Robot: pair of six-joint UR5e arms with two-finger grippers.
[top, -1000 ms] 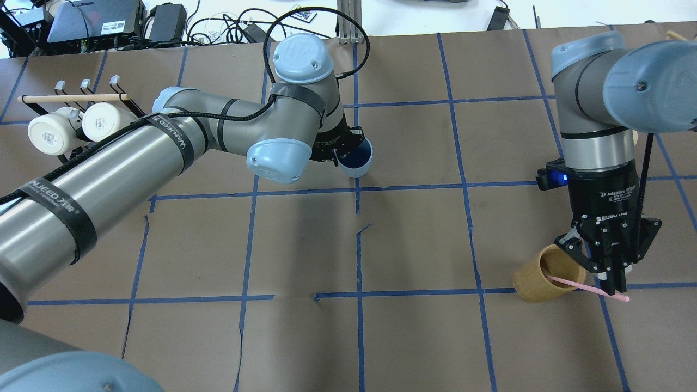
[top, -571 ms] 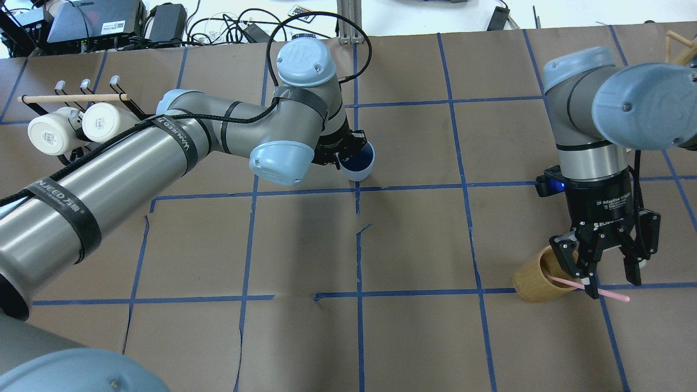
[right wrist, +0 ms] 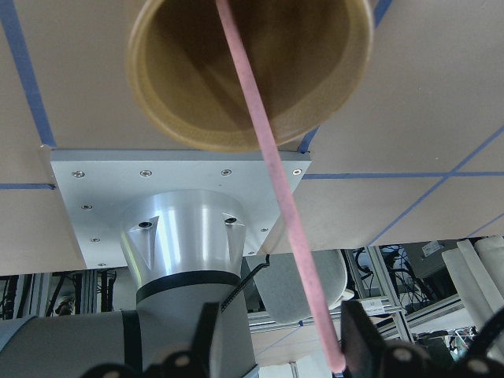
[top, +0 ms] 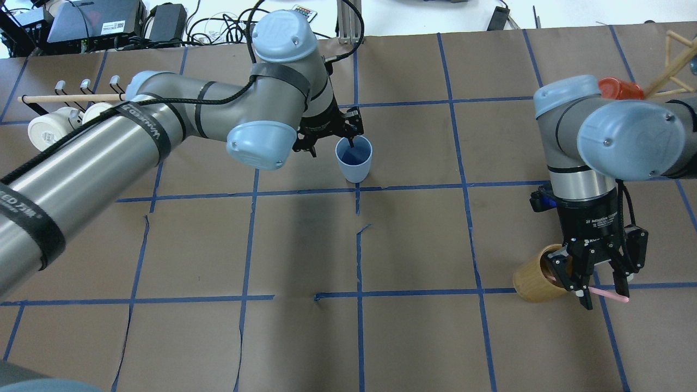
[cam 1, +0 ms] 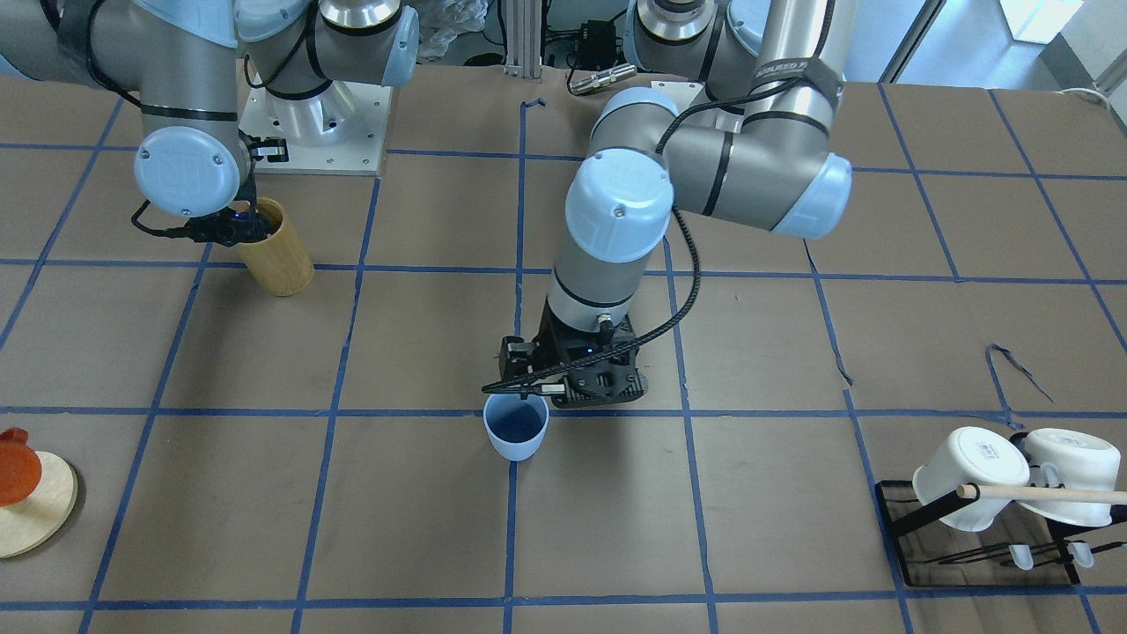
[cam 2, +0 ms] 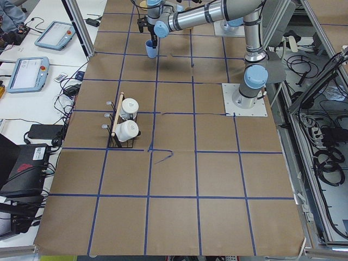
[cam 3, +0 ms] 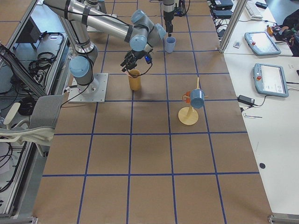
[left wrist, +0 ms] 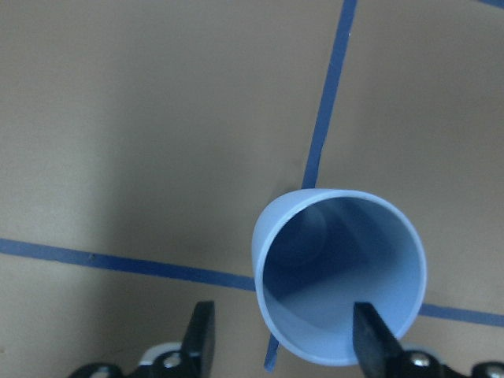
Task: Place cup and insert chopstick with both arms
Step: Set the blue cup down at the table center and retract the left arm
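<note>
The light-blue cup (top: 354, 163) stands upright on the table near the middle; it also shows in the front view (cam 1: 517, 431) and the left wrist view (left wrist: 339, 276). My left gripper (top: 333, 146) is open just above it, with one finger over the cup's mouth and the other outside the rim. A pale-pink chopstick (top: 612, 295) leans in the upright tan bamboo cylinder (top: 531, 283) and sticks out over its rim. My right gripper (top: 601, 286) is open and straddles the chopstick (right wrist: 268, 157), which passes close to one finger.
A black rack with two white mugs (top: 54, 130) and a wooden dowel (top: 71, 98) stands at the far left. A wooden stand with a red cup (top: 618, 87) is at the far right. Blue tape lines grid the brown table.
My left gripper let go of the cup's rim, opened and lifted a little; the cup stays standing. My right gripper went from shut at the chopstick to open; the chopstick did not move.
</note>
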